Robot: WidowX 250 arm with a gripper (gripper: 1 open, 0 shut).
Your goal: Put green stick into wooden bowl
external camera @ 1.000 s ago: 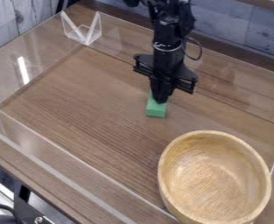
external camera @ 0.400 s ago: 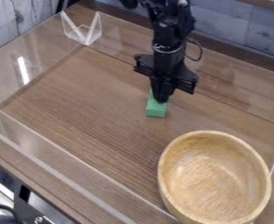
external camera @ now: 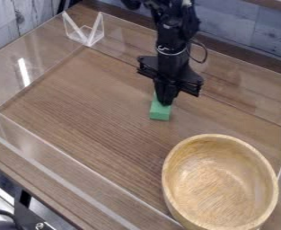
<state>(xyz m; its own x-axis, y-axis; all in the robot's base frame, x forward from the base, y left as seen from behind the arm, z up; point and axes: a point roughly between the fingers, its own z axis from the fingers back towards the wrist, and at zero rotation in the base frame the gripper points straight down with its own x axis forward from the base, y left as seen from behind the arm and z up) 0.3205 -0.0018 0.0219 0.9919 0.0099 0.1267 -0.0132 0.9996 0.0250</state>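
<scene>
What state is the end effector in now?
End effector: closed, at the far end of the small bright green rectangular stick; grip cannot be told.

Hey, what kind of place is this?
Probably a robotics lab test bench: a black robot arm stands over a wood-grain tabletop fenced by clear plastic walls.

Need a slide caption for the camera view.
Tool closed, pointing down onto the green stick on the table; wooden bowl sits empty nearby.

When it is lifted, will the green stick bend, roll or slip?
The green stick looks like a solid block, so it is probably stiff. Its flat faces should not roll. The gripper seems shut on one end, so it might tilt.
</scene>
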